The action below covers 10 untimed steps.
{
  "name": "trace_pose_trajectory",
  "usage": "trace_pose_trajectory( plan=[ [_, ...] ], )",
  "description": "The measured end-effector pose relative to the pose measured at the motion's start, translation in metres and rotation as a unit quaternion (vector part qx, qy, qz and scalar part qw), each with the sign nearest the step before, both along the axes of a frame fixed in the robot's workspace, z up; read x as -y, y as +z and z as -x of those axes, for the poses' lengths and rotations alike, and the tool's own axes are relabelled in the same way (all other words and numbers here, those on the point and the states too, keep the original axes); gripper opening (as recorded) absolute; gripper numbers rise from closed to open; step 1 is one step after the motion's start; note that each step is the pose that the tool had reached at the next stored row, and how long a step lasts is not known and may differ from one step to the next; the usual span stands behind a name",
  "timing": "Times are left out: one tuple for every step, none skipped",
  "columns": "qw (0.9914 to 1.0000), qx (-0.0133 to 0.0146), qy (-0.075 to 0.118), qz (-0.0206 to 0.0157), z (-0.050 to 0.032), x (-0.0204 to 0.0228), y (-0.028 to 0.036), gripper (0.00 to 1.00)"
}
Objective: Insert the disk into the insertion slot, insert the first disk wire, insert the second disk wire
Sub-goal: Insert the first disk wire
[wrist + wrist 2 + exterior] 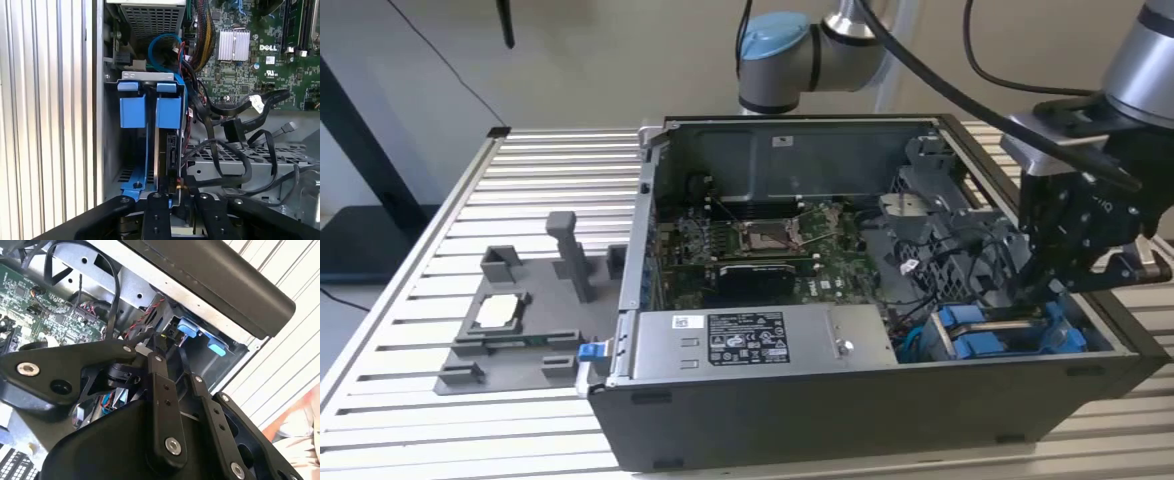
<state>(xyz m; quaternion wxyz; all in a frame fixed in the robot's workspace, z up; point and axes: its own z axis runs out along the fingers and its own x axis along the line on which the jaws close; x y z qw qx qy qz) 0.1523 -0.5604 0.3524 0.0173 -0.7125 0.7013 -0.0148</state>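
Note:
The disk (169, 150) stands on edge in the insertion slot (131, 76), its blue caddy tabs (167, 110) level with the cage's mouth. In the exterior view the blue caddy (977, 338) sits in the case's front corner, on that view's right. My gripper (1047, 290) reaches down into that corner. Its fingers (156, 215) close to a narrow gap on a black wire connector (176, 186) at the disk's edge. The second wrist view has the gripper (159, 344) holding that connector (169, 335) beside the blue tabs (187, 329). Another black connector (233, 132) hangs loose nearby.
Black cables (225, 160) loop over a grey cage beside the disk. A labelled silver power-supply box (747, 340) and the green motherboard (761, 240) lie inside the black case. A grey fixture tray (520, 320) rests on the slatted table. A person's sleeve (300, 425) is nearby.

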Motion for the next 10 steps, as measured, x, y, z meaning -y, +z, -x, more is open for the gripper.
trace_pose_trajectory(
  plan=[
    [1.00000, 0.0000, 0.000, 0.0001, 0.0000, 0.0000, 0.0017, 0.27],
    [1.00000, 0.0000, 0.000, 0.0000, 0.0000, 0.0000, 0.0036, 0.27],
    [1.00000, 0.0000, 0.000, 0.0000, 0.0000, 0.0000, 0.0056, 0.27],
    [1.00000, 0.0000, 0.000, 0.0001, 0.0000, 0.0000, 0.0081, 0.27],
    [1.00000, 0.0000, 0.000, 0.0001, 0.0001, 0.0000, 0.0106, 0.27],
    [1.00000, 0.0000, 0.000, 0.0000, 0.0003, 0.0000, 0.0130, 0.27],
    [1.00000, 0.0001, 0.000, 0.0000, 0.0008, 0.0000, 0.0156, 0.27],
    [1.00000, 0.0003, 0.000, 0.0000, 0.0014, 0.0000, 0.0178, 0.27],
    [1.00000, 0.0005, 0.000, 0.0001, 0.0021, 0.0000, 0.0197, 0.27],
    [1.00000, 0.0008, 0.000, 0.0000, 0.0027, 0.0000, 0.0217, 0.27]
  ],
)
